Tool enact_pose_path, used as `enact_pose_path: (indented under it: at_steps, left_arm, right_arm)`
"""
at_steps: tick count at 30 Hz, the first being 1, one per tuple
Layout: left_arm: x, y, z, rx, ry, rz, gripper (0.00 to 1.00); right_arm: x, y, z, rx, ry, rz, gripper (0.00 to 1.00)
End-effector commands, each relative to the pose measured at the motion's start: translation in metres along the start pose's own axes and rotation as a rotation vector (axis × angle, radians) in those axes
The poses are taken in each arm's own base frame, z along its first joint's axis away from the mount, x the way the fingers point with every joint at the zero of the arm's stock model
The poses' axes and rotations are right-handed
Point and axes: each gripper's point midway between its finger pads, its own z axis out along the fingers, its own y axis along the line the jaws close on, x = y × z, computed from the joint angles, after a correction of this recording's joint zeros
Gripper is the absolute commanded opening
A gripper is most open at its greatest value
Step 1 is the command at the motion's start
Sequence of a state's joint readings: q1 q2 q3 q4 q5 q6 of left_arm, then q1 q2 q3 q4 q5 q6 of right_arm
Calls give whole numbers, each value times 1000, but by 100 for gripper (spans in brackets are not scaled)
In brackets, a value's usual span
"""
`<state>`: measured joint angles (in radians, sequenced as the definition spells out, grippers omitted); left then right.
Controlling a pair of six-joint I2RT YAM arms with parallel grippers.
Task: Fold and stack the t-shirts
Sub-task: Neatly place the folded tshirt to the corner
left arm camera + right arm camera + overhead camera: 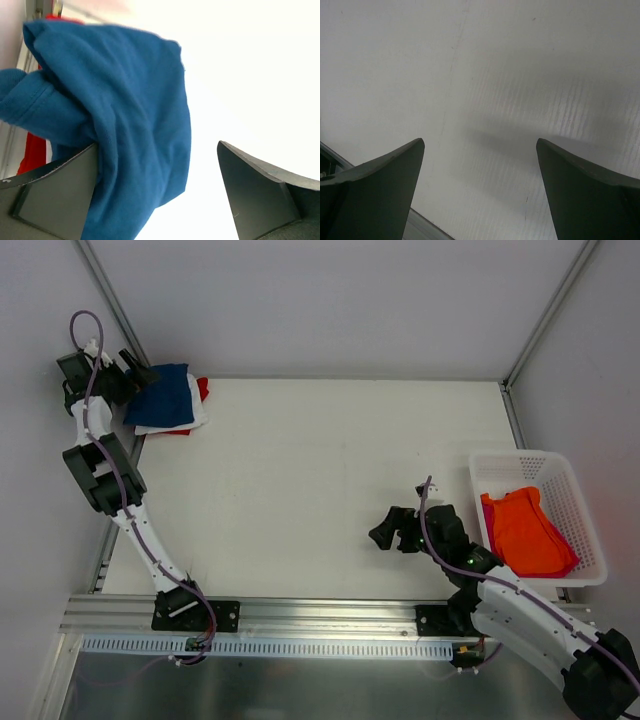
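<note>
A white table top [320, 470] is seen filling the middle of the top view. It is enclosed at the back and on both sides by plain pale grey wall panels [330, 300], with slim metal struts [105, 295] set slantwise at the two far corners. Its near edge is bounded by a silver aluminium rail [320, 610], below which a slotted white strip [320, 646] and a dull grey surface [300, 690] are shown. Soft, even light is cast throughout, and only blurred shadows are laid on the faintly ribbed table top in the right wrist view.
</note>
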<state>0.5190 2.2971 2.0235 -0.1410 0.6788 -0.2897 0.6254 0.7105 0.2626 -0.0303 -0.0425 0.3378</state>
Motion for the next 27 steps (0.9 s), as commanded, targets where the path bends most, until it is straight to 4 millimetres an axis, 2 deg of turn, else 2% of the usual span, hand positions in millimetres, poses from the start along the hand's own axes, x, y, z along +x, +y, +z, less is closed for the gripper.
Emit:
enact_pose_path:
  at_steps: [1,2,3,4,5,6,8,11,16,19,20,23,24,25,26,27]
  left_arm:
    - [-68,-62,-43,81,-182,106,99]
    - [-66,-56,-42,35,-190,137,99]
    - [-73,-42,-47,-71,-228,140,99]
    - [-80,-45,-55,-97,-251,166,99]
    - [-77,-40,-56,-123,-248,183,99]
    - [-82,-39,-62,-157,-269,191,99]
    - [-76,-28,-66,-207,-266,179,99]
    - [-72,-30,-68,-205,-265,169,99]
    - [-68,-48,-75,-149,-261,160,99]
    - [-59,-66,-76,-111,-257,166,99]
    - [-55,-83,-76,-88,-255,181,99]
    - [-30,-108,-68,-53,-214,198,99]
    - [-22,-142,-68,-17,-213,239,99]
    - [-10,-151,-68,-25,-201,290,99]
    - [-7,-155,-71,-95,-212,328,99]
    - [1,-195,-80,-86,-222,398,99]
  right_arm:
    - [-2,4,-4,-27,-20,14,99]
    - [-2,4,-5,-27,-23,14,99]
    - [0,3,-6,-23,-17,16,100]
    - [-2,4,-9,-32,-31,15,100]
    - [0,2,-10,-23,-28,16,99]
    - [0,1,-11,-20,-32,16,99]
    - [-2,0,-15,-21,-48,18,100]
    - [-2,1,-18,-27,-54,16,100]
    - [0,1,-23,-33,-54,19,100]
    - [-2,3,-28,-42,-69,25,100]
    - [-5,4,-31,-52,-87,29,100]
    - [-9,7,-33,-62,-100,32,99]
    - [-10,8,-34,-64,-103,35,99]
    - [-12,10,-35,-67,-104,35,99]
    - [-13,11,-35,-67,-104,35,99]
    - [-14,12,-35,-68,-102,36,99]
